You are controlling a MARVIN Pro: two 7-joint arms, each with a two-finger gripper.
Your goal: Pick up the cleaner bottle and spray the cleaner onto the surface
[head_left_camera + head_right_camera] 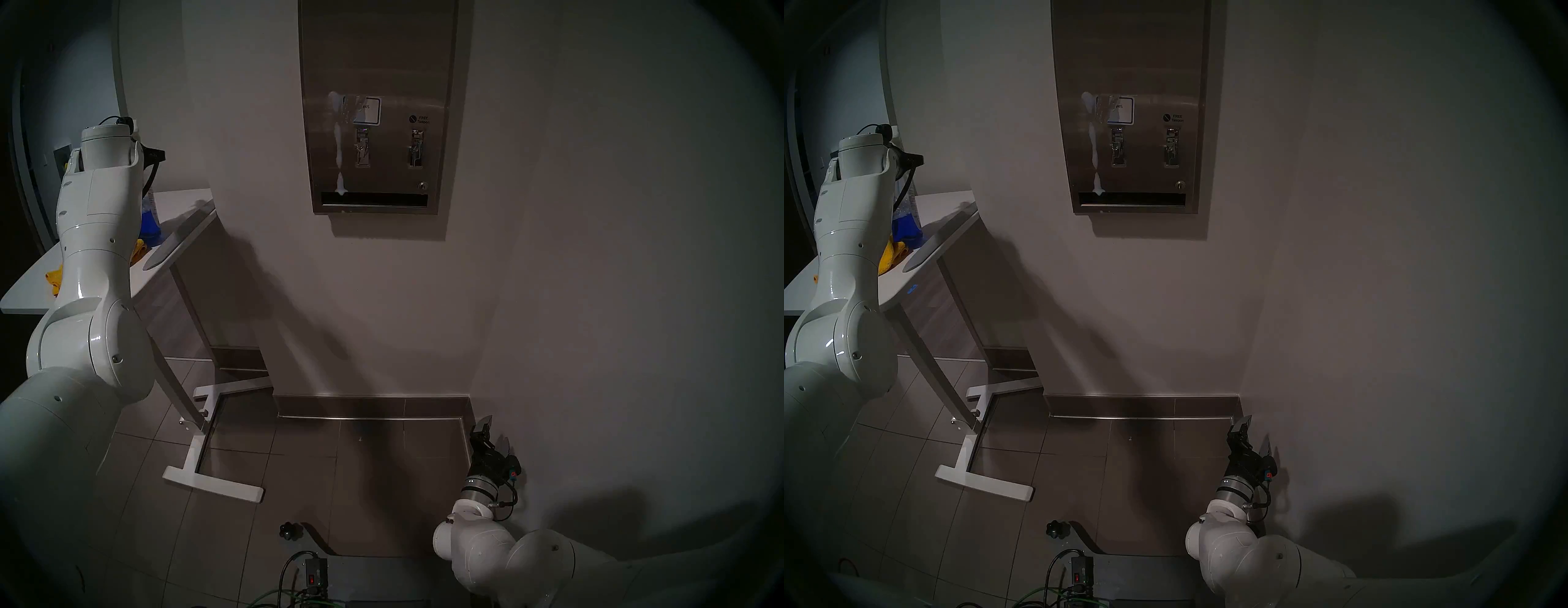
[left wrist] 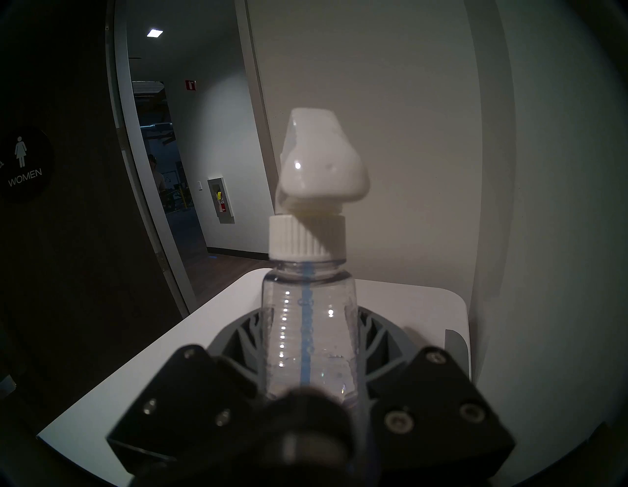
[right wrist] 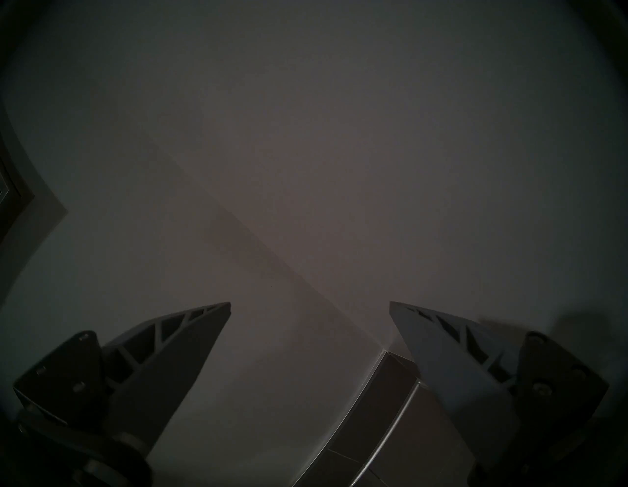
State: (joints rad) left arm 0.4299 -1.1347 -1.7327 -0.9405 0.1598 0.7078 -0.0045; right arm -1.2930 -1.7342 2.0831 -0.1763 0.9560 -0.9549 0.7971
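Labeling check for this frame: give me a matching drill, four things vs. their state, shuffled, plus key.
Things:
1. left gripper
2. right gripper
3. steel panel
4. yellow cloth

States:
A. open, holding nothing, facing the wall
B. streaked with white foam
C. lying on the white table
D. shut on the spray bottle

Pairs: 1-D, 2-A, 3-B, 4-C

My right gripper (image 3: pixel 310 307) hangs with its two grey fingers (image 3: pixel 190 343) spread wide, nothing between them. Ahead I see only plain wall (image 3: pixel 306 136); a dark baseboard (image 3: pixel 370 418) runs diagonally near the bottom edge.
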